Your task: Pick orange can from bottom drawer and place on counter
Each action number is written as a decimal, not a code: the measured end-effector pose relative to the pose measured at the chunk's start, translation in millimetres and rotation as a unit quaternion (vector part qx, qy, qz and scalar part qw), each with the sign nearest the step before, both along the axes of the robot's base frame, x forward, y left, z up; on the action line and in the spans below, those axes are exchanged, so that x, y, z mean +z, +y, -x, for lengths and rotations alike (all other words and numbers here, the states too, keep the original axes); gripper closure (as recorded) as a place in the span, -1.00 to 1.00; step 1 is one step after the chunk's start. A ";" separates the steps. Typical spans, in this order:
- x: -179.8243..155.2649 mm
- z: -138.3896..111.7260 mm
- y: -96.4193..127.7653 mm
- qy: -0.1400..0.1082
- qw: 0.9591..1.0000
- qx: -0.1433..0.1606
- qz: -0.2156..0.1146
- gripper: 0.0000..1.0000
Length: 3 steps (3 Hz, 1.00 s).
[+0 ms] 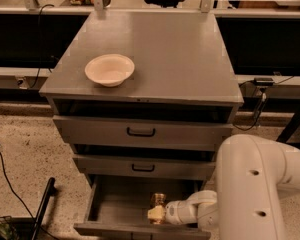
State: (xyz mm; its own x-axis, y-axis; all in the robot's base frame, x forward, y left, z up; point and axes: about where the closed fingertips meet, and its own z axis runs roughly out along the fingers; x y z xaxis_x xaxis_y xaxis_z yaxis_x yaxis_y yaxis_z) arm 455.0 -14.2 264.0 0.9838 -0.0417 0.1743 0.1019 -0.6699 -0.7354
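The bottom drawer (115, 209) is pulled open at the foot of the grey cabinet. The orange can (158, 199) stands upright inside it, right of the middle. My gripper (155, 214) reaches into the drawer from the right on the white arm (250, 194). It is closed around the lower part of the can, and only the can's upper part shows above the cream fingers (153, 215). The counter (175, 49) is the flat grey cabinet top above the drawers.
A cream bowl (109, 69) sits on the left front of the counter. The two upper drawers with black handles (140, 132) are shut. A black cable and a dark bar (42, 209) lie on the speckled floor at the left. Dark benches stand behind.
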 end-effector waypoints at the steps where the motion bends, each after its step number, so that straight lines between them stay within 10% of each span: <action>1: 60.7 -10.0 3.7 -0.029 0.995 -0.002 -0.090 1.00; 3: 76.5 -8.1 16.9 -0.031 0.992 0.008 -0.125 1.00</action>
State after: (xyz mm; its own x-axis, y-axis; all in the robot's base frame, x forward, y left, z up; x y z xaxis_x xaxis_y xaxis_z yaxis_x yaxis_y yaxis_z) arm 463.1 2.7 340.5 0.9723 -0.0767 0.2208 0.1610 -0.4651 -0.8705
